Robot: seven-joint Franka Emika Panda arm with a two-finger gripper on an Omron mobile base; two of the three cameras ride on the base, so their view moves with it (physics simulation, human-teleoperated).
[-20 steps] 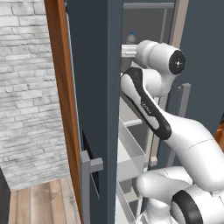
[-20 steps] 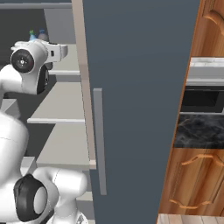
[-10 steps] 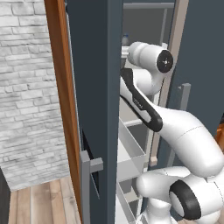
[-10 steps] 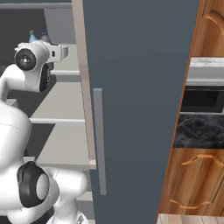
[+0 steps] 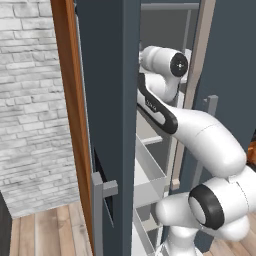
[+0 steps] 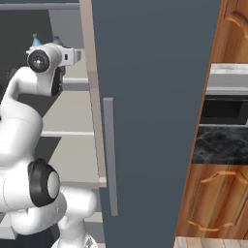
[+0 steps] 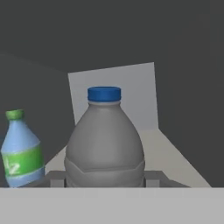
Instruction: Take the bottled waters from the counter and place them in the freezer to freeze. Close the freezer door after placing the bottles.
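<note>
Gripper [image 7: 105,179]: is being kept closed around the grey bottle [image 7: 105,140], centre frame.
Green-capped bottle [image 7: 19,151]: is being left standing at lower left, apart.
Freezer door [image 5: 107,100]: is being held open.

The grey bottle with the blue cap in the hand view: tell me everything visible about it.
The grey bottle is a squat, opaque-looking plastic bottle with a blue screw cap, rounded shoulders and a moulded ridge around its lower body. It stands upright in the dark freezer interior, over a pale shelf. The gripper's finger tips sit against either side of its lower body, apparently gripping it; its base is hidden. A bluish green-capped bottle stands apart beside it.
</note>
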